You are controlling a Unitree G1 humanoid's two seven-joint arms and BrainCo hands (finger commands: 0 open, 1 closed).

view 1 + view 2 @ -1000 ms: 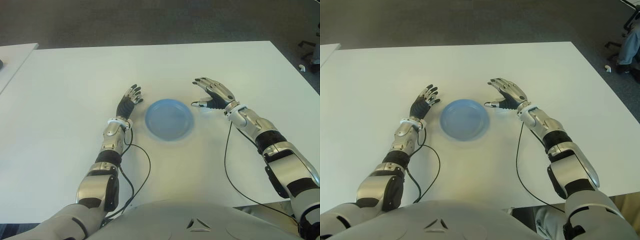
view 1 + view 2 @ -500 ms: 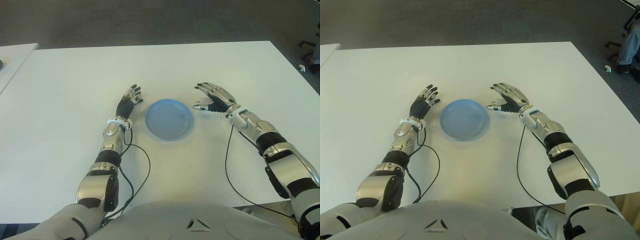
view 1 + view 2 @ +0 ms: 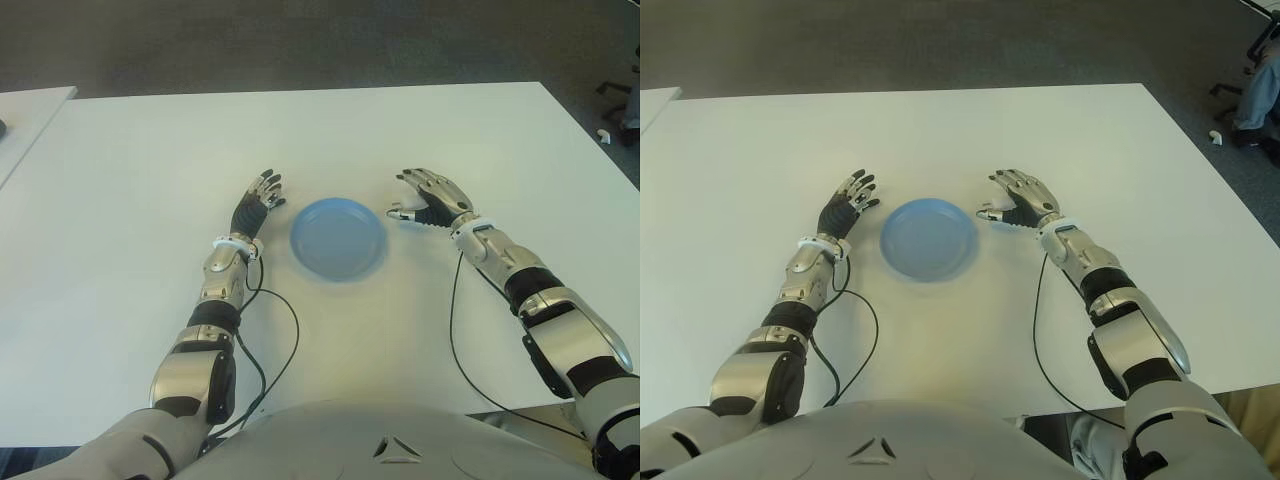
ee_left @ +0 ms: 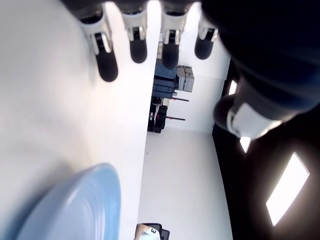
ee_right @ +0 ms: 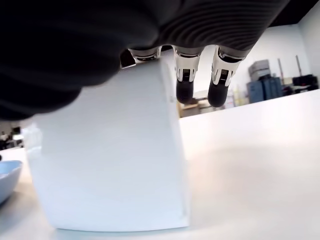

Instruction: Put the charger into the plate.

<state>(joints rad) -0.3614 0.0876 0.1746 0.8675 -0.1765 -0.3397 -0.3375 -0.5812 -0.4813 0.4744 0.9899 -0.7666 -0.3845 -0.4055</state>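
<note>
The blue plate (image 3: pixel 337 238) lies on the white table (image 3: pixel 400 120) between my two hands. A white block-shaped charger (image 5: pixel 107 160) stands on the table right of the plate, under the palm of my right hand (image 3: pixel 430 200). In the right wrist view the fingers (image 5: pixel 184 82) reach out straight past the charger's top and are not wrapped round it. From the eye views the charger is almost wholly hidden by that hand. My left hand (image 3: pixel 258 203) shows just left of the plate, fingers spread and holding nothing.
Black cables (image 3: pixel 455 320) run from both wrists over the table toward my body. A second white table (image 3: pixel 25 110) stands at the far left. Chair legs (image 3: pixel 620 95) show on the floor past the table's right edge.
My right hand has sunk lower and drawn slightly back toward me, coming down over the charger. The left hand and the plate have not moved.
</note>
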